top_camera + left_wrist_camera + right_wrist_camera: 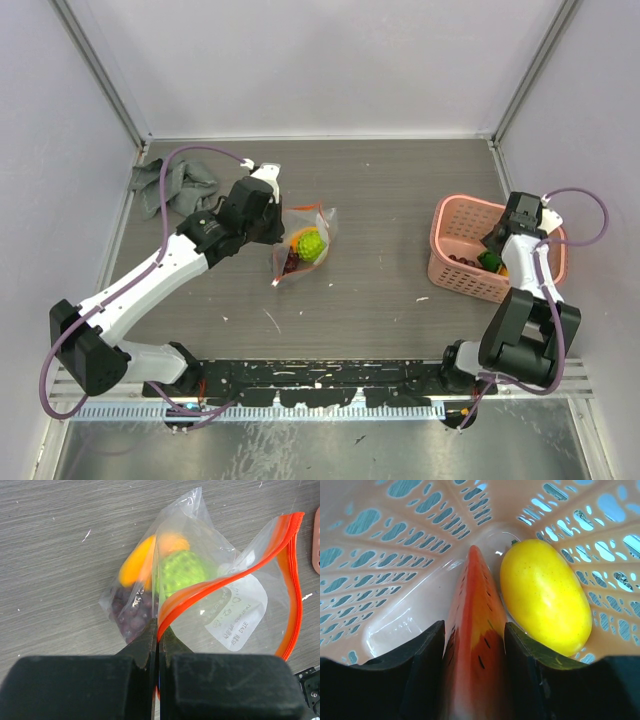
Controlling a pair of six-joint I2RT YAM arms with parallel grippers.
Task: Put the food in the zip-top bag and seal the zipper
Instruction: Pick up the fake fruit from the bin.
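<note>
While the overhead view shows only the left arm stretched toward the zip-top bag (322, 222), which lies left of the table's middle, the left wrist camera shows the left gripper (158, 632) with its fingers pressed tight together on the red-orange zipper (225, 580). Right of that pinch the strip's two sides stand apart, so the mouth gapes. Through the clear plastic I see a bumpy green fruit (182, 570), orange pieces (136, 564), dark purple grapes (131, 619) and a white printed label (236, 616). From above, the right arm bends over the pink lattice basket (450, 265) at the table's right, its fingertips hidden inside. The right wrist view shows the right gripper (474, 636) clamped on both faces of a red watermelon slice (474, 592) standing on edge, with a yellow oval fruit (545, 595) just beside it. A grey cloth (168, 186) lies in the far left corner.
</note>
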